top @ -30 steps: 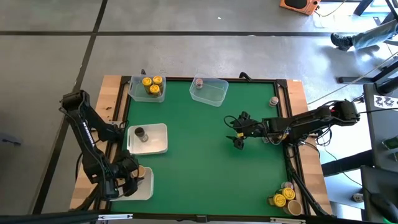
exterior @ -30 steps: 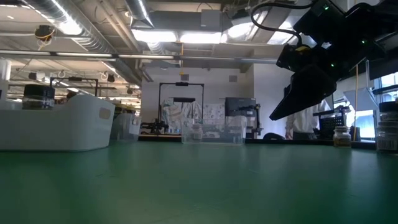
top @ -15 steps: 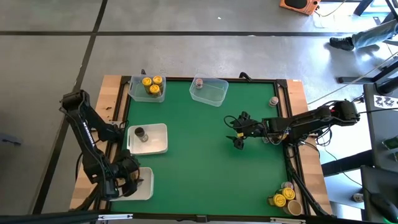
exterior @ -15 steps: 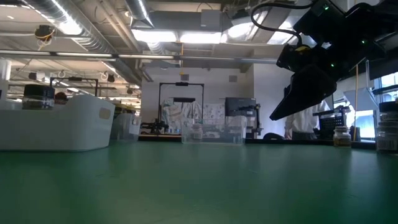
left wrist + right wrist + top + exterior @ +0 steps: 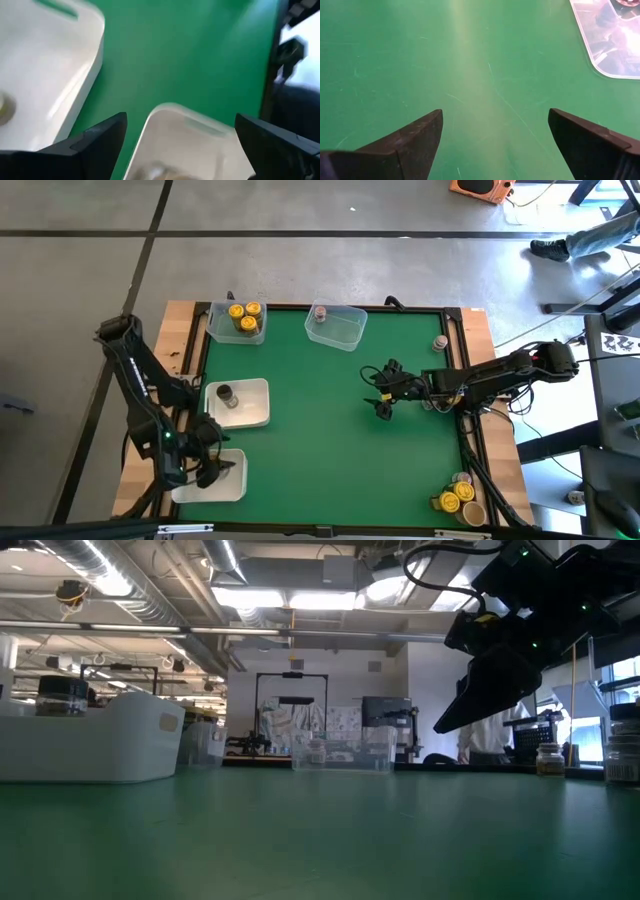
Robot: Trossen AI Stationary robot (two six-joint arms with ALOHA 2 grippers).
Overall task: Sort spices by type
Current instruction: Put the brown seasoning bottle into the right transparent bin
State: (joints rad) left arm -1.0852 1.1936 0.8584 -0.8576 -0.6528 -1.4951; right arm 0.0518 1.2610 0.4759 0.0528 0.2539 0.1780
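spices are sitting in groups around the mat: yellow-lid jars (image 5: 242,316) in the clear tub (image 5: 237,332) at about 11 o'clock, one grey-pink lid jar (image 5: 320,313) in the second clear tub (image 5: 345,330) at 12 o'clock, a dark-lid jar (image 5: 226,395) in the upper white tray (image 5: 256,409) at 9 o'clock, so each container is looking like one type's bin. unsorted stock is waiting on the mat: a cluster of yellow and tan lid jars (image 5: 458,499) at 5 o'clock in the mat's corner, and a lone jar (image 5: 440,342) at 2 o'clock by the frame. left gripper (image 5: 213,471) is hanging over the lower white tray (image 5: 236,486) at 7 o'clock, fingers spread wide and empty; in the left wrist view the tray rim (image 5: 187,119) is showing between them and something tan is lying at the bottom edge, too blurred to call, probably a tan lid jar placed there. right gripper (image 5: 381,396) is hovering above bare green mat (image 5: 470,75) right of centre, around 3 o'clock, fingers apart and holding nothing, likely parked between picks. judging: sorting is partway, the 5 o'clock cluster is needing to go next.
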